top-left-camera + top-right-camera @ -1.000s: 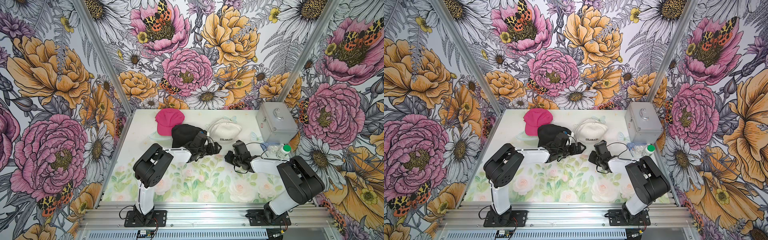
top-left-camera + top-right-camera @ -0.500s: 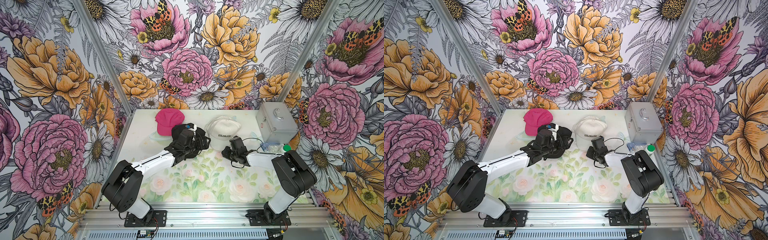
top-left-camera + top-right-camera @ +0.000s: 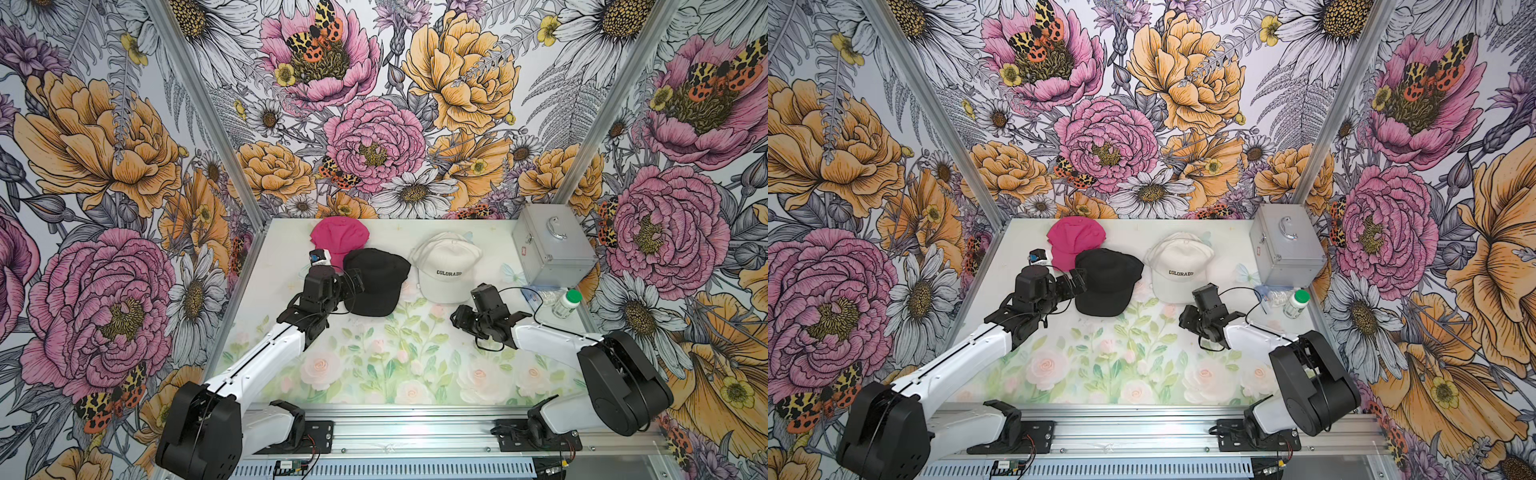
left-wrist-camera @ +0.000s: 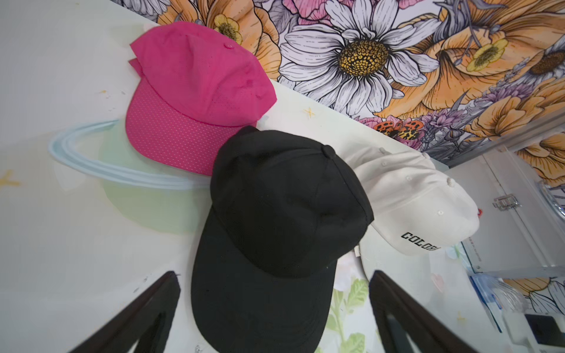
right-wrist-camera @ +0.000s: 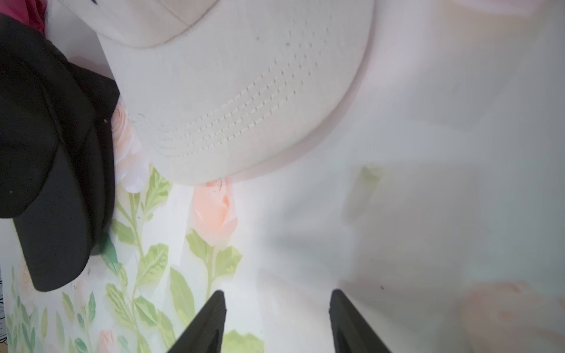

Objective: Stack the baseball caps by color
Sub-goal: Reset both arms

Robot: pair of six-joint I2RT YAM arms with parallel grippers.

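Three baseball caps lie in a row at the back of the table. The pink cap (image 3: 338, 239) (image 3: 1075, 239) (image 4: 198, 91) is on the left and the black cap (image 3: 376, 280) (image 3: 1108, 282) (image 4: 275, 229) in the middle. The cream cap (image 3: 446, 266) (image 3: 1179, 266) (image 4: 412, 201) (image 5: 238, 91) lettered COLORADO is on the right. My left gripper (image 3: 354, 286) (image 3: 1077, 283) (image 4: 274, 275) is open at the black cap's left side. In the left wrist view the brim shows between its fingers. My right gripper (image 3: 459, 319) (image 3: 1185, 318) (image 5: 277, 294) is open and empty, just in front of the cream brim.
A silver metal case (image 3: 552, 245) (image 3: 1285, 245) stands at the back right corner. In front of it lie a clear plastic bag (image 3: 540, 293) and a white bottle with a green lid (image 3: 567, 303) (image 3: 1296, 303). The flowered walls close in three sides.
My right gripper has opened and drawn back from the cream cap's brim. My left arm has drawn back and its gripper has moved left, from over the black cap to its left side.
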